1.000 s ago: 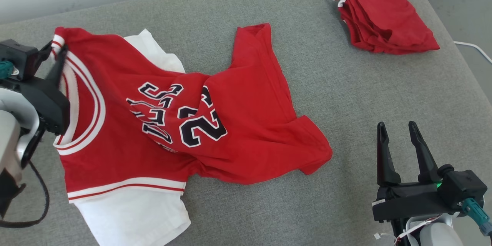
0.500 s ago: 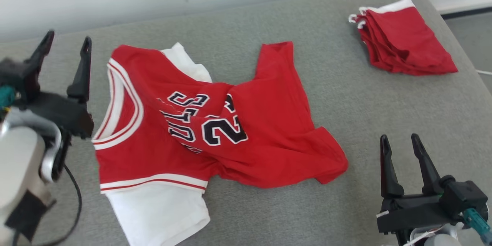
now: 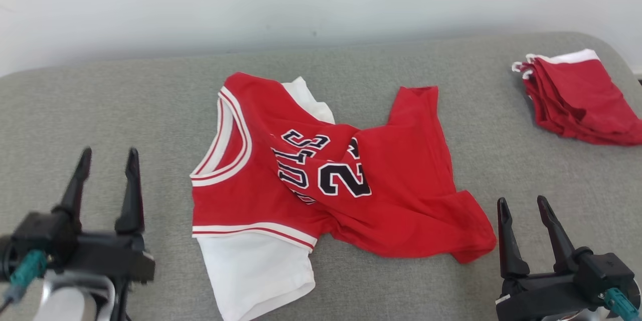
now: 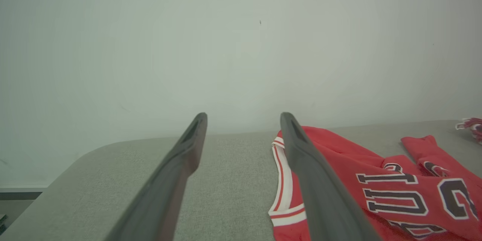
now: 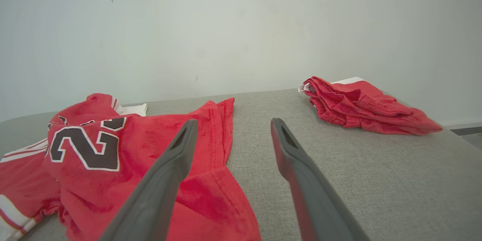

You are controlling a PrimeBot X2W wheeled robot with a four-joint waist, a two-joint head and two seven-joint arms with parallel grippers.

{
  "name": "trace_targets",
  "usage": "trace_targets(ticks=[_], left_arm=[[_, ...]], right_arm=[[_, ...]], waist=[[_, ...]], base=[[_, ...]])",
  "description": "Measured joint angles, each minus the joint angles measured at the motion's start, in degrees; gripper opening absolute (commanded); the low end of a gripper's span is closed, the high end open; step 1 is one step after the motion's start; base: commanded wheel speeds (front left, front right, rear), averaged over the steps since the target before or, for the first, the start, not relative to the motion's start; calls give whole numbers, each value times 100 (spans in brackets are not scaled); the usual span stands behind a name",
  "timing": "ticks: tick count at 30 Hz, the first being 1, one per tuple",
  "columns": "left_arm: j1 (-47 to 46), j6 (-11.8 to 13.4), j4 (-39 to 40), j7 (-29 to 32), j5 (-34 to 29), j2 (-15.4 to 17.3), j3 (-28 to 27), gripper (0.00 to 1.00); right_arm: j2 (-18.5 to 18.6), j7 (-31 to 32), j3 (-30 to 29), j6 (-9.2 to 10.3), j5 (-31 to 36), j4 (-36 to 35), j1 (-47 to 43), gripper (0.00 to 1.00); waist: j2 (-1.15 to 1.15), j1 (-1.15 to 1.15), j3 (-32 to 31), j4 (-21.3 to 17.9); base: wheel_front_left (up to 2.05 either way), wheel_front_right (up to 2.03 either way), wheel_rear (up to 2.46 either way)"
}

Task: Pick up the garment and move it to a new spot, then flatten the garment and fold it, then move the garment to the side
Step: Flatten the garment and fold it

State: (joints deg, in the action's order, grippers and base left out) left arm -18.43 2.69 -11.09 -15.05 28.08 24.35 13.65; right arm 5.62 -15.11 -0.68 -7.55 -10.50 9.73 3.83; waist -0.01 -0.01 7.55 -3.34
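Both the left gripper [image 3: 109, 153] and right gripper [image 3: 522, 201] are held spread, empty; the garment [image 3: 341, 180] has just been released by the left, now at eight o'clock; flattening is judged next.

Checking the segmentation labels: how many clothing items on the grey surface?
2: red jersey lying in the middle; folded red garment at far right. The fold could hide another piece.

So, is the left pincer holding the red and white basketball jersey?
No, the left pincer stands open beside the red and white basketball jersey, not touching it.
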Motion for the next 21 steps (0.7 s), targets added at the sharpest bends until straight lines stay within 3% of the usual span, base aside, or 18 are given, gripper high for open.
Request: trace_targets(ticks=[12, 21], left_arm=[[1529, -135, 865, 0, -727, -809, -909, 100], [2209, -381, 1004, 0, -1033, -1507, -1360, 100]], right_arm=[[115, 0, 107, 0, -51, 54, -158, 100], [144, 0, 183, 0, -108, 63, -294, 100]], waist=[[0, 1, -373, 284], [1, 1, -501, 326]], base=[[0, 0, 0], [0, 0, 0]])
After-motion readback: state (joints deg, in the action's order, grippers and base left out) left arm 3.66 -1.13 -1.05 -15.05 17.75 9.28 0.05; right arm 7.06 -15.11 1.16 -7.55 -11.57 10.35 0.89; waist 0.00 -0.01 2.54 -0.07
